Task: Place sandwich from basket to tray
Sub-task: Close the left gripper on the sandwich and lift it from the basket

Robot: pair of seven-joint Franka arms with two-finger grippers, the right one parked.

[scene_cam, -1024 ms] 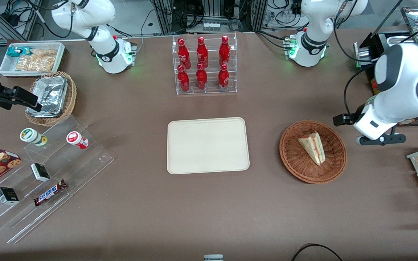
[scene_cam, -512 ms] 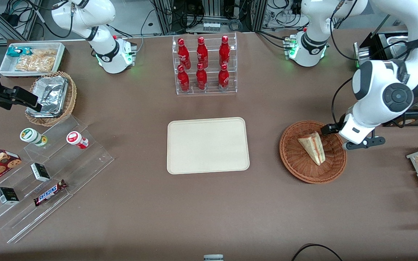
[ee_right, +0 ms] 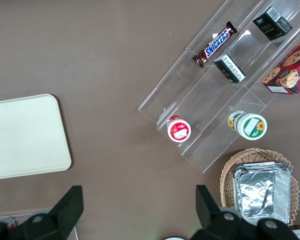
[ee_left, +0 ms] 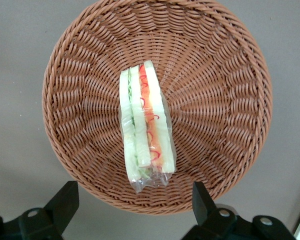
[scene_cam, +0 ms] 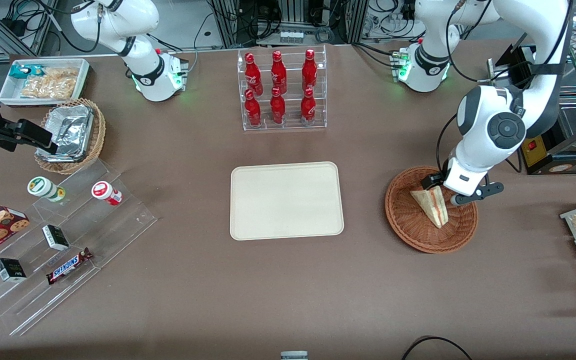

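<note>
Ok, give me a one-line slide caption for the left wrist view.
Open tool hovering over the wrapped sandwich lying in the round wicker basket.

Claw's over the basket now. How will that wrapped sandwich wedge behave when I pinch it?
The triangular sandwich wedge probably squashes easily: soft bread layers. Its clear film wrap may be slippery. It lies loose in the round reddish-brown wicker basket, so it may shift. The open claw hovers above it.

I see my gripper (scene_cam: pixel 440 189) above the basket (scene_cam: pixel 431 209), over the sandwich (scene_cam: pixel 432 204), at the basket's edge farther from the camera. The tray (scene_cam: pixel 286 200) lies bare at the table's (scene_cam: pixel 288 280) centre.
</note>
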